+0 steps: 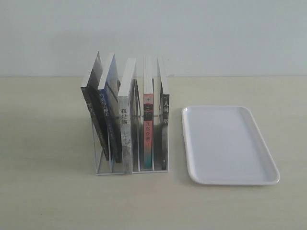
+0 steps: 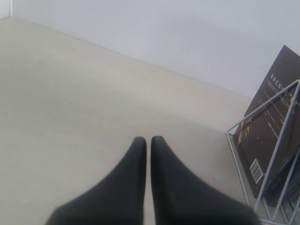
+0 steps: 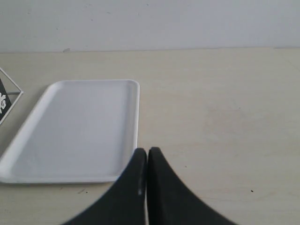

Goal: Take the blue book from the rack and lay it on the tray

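The white wire rack [image 1: 144, 170] stands left of centre on the table and holds several upright books. The blue book [image 1: 107, 120] leans in the second slot from the left, its dark blue spine with white characters facing me. The empty white tray [image 1: 228, 143] lies flat just right of the rack. Neither gripper shows in the exterior view. My left gripper [image 2: 148, 139] is shut on nothing, over bare table beside the rack's [image 2: 276, 154] end. My right gripper [image 3: 147, 151] is shut and empty well short of the tray.
A black-spined book [image 1: 90, 110] leans left of the blue one, and its dark back cover [image 2: 269, 117] shows in the left wrist view. A grey-spined book [image 1: 125, 129], a red-and-teal one [image 1: 147, 129] and another black one [image 1: 164, 124] fill the other slots. A pale wall stands behind.
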Motion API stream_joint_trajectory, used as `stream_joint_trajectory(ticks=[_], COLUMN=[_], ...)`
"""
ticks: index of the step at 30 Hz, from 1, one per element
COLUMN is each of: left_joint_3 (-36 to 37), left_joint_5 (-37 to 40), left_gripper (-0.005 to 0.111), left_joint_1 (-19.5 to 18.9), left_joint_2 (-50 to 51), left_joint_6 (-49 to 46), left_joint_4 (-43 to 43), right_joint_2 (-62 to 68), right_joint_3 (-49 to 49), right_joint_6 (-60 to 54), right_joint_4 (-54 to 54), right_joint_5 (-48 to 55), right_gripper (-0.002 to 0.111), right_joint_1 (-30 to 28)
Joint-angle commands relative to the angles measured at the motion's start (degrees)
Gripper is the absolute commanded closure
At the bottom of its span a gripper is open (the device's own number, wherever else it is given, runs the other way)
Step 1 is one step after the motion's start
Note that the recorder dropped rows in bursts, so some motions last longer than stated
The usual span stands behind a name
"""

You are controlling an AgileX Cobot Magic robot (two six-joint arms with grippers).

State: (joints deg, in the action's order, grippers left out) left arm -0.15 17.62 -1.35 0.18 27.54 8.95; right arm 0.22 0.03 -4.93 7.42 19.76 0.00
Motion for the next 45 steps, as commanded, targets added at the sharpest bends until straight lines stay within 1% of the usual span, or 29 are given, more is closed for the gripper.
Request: stream_joint_trajectory(ticks=[1, 22, 25, 29, 31, 37, 40, 43, 45], left_joint_3=[0.15, 0.15, 0.15, 0.15, 0.15, 0.15, 0.15, 0.15, 0.15], left_joint_5=[-0.71, -0.71, -0.71, -0.71, -0.71, -0.71, -0.71, -0.71, -0.71], left_gripper=[0.103, 0.103, 0.103, 0.103, 0.103, 0.103, 0.103, 0.103, 0.103], left_joint_1=[-0.14, -0.14, -0.14, -0.14, -0.14, -0.14, -0.14, -0.14, -0.14], left_joint_2=[-0.18, -0.18, -0.18, -0.18, -0.18, -0.18, -0.18, -0.18, -0.18], left_joint_6=[-0.25, -0.25, -0.25, -0.25, -0.25, -0.25, -0.25, -0.25, -0.25], left_joint_4=[0.03, 0.03, 0.03, 0.03, 0.03, 0.03, 0.03, 0.03, 0.03], right_joint_2=[-0.22, -0.22, -0.22, -0.22, -0.22, -0.22, -0.22, -0.22, 1.98], right_joint_3=[-0.03, -0.03, -0.03, -0.03, -0.03, -0.03, -0.03, -3.67, -8.31], right_joint_6=[-0.12, -0.12, -0.12, -0.12, -0.12, -0.01, 4.93, 6.1, 6.1], right_joint_4=[-0.28, -0.28, -0.28, -0.28, -0.28, -0.28, -0.17, -0.07, -0.21], right_joint_5=[-0.21, -1.03, -10.28, -28.51, -32.98, -44.47, -50.91, -50.82, -49.32], right_gripper=[0.108, 0.108, 0.108, 0.108, 0.108, 0.108, 0.108, 0.108, 0.108], right_joint_1=[-0.08, -0.08, -0.08, -0.08, -0.08, -0.08, -0.08, -0.08, -0.08])
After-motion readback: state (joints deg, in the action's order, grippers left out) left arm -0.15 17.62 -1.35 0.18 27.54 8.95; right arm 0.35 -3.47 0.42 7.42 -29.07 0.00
